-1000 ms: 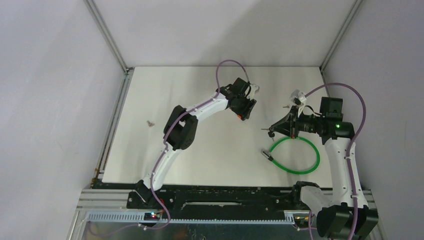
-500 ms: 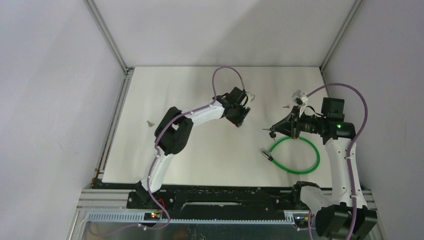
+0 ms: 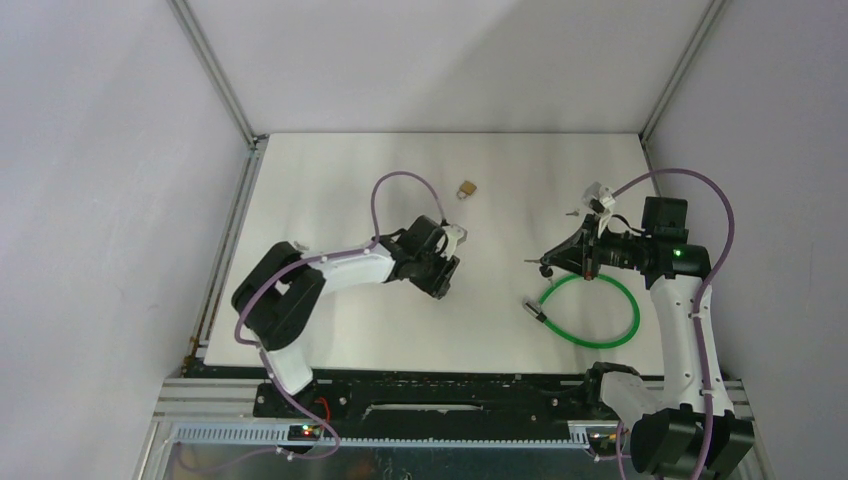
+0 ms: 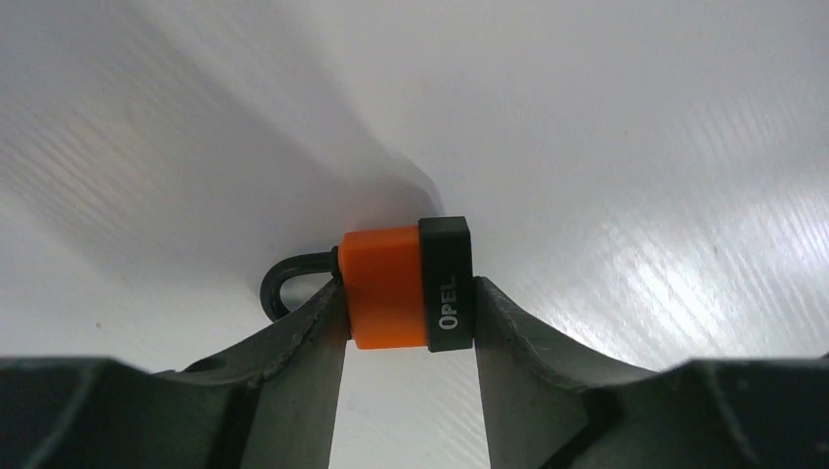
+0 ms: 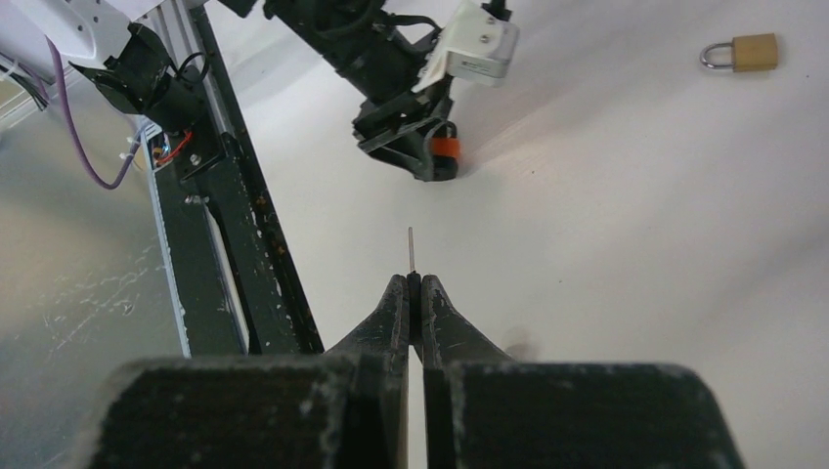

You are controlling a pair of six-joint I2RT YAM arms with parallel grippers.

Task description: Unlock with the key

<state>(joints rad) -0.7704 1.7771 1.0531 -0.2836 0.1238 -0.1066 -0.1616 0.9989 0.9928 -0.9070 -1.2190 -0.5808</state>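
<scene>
Orange, black-based padlock (image 4: pixel 406 285) sits sideways, shackle leftward; slim key (image 5: pixel 412 250) shows edge-on

A green cable loop (image 3: pixel 637 318) lies on the white tabletop (image 3: pixel 330 180) at the right. A brass padlock (image 3: pixel 467 189) lies well apart, farther back.

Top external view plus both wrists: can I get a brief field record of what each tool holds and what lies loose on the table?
left tool: shut on orange padlock with black band, dark shackle sticking out to the side
right tool: shut on thin metal key, tip poking forward
key and held lock: apart, key not inserted
loose on white table: brass padlock; green cable loop
</scene>
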